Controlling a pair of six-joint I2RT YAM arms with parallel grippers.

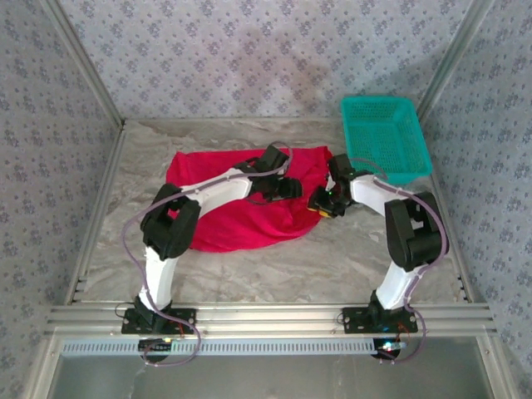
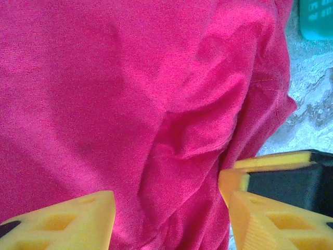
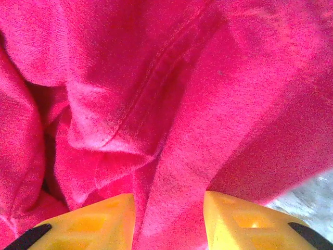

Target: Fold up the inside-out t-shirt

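Counter [image 1: 332, 266]: marble top. The shirt [image 1: 224, 216] lies left of centre, spread out but lumpy, with its right edge bunched. Basket [image 1: 386, 137] sits at the far right corner, near the shirt's far-right tip and not in play. Both arms reach in over the shirt's right half with wrists near each other, so my read is they're working the same bunched edge as a pair.

Left end effector [image 2: 169, 190]: fingers apart, over a raised crease near the shirt's edge, cloth lying below. Looks like a line-up for a pinch on that crease (a ridge is easier to grab than flat cloth).

Right end effector [image 3: 169, 197]: a ridge of cloth shows between the fingers, but they are still part open, so I call it not clamped on the shirt. A stitched seam [image 3: 151, 78] runs just above the fingertips. Gripping near a seam makes sense: stiffer there, less slip.

Judgement: early stage, no fold made yet. The bunched side needs pulling flat first.
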